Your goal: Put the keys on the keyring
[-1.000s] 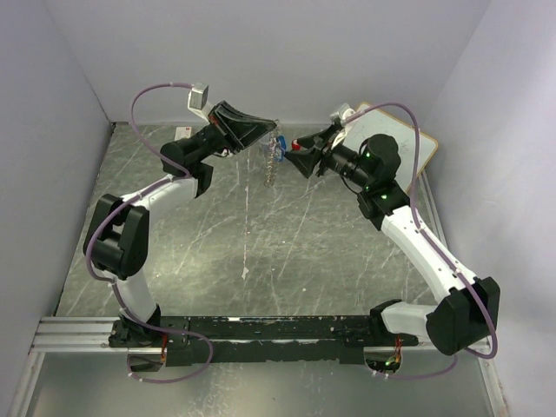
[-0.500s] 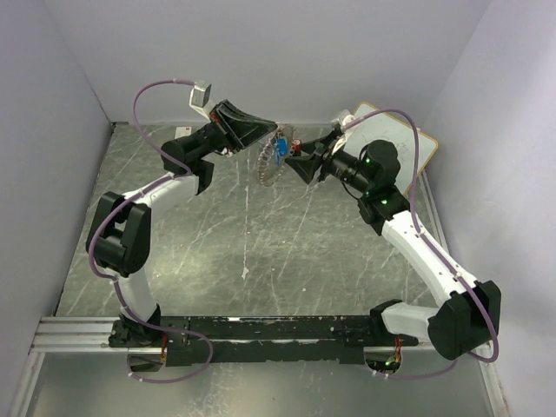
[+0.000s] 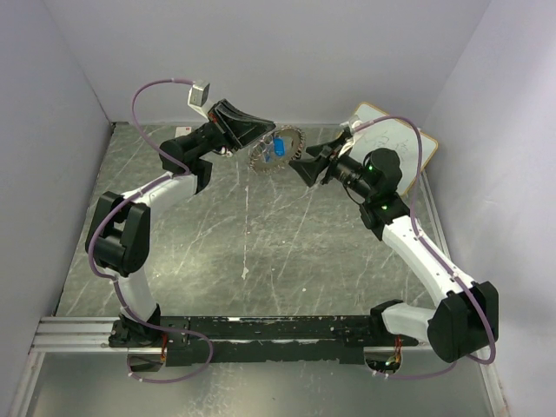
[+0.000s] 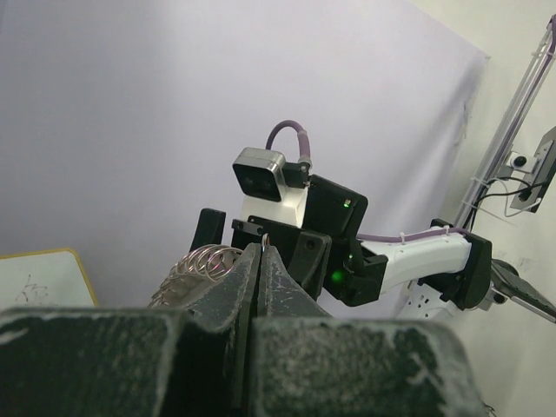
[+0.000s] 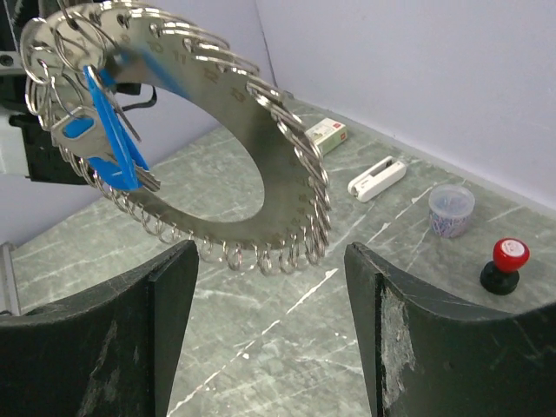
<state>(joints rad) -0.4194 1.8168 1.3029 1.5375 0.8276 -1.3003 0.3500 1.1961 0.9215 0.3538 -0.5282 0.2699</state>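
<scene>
The keyring (image 3: 276, 149), a toothed grey metal ring fringed with small split rings, hangs in the air at the back middle. My left gripper (image 3: 262, 135) is shut on one small ring at its edge, seen between the tips in the left wrist view (image 4: 261, 250). A blue key (image 3: 280, 147) hangs on the keyring (image 5: 261, 139), at its upper left in the right wrist view (image 5: 109, 143). A blue streak shows on the ring's face; I cannot tell whether it is a second key. My right gripper (image 3: 304, 167) is open and empty, just right of the ring (image 5: 274, 295).
On the table beyond the ring lie a small white-and-red box (image 5: 326, 131), a white clip-like piece (image 5: 377, 176), a clear small cup (image 5: 452, 209) and a red-and-black knob (image 5: 506, 263). A whiteboard (image 3: 395, 139) leans at the back right. Walls close three sides.
The keyring has swung from edge-on to face up, with the blue key still hanging on it. My right gripper has opened wider and moved slightly.
</scene>
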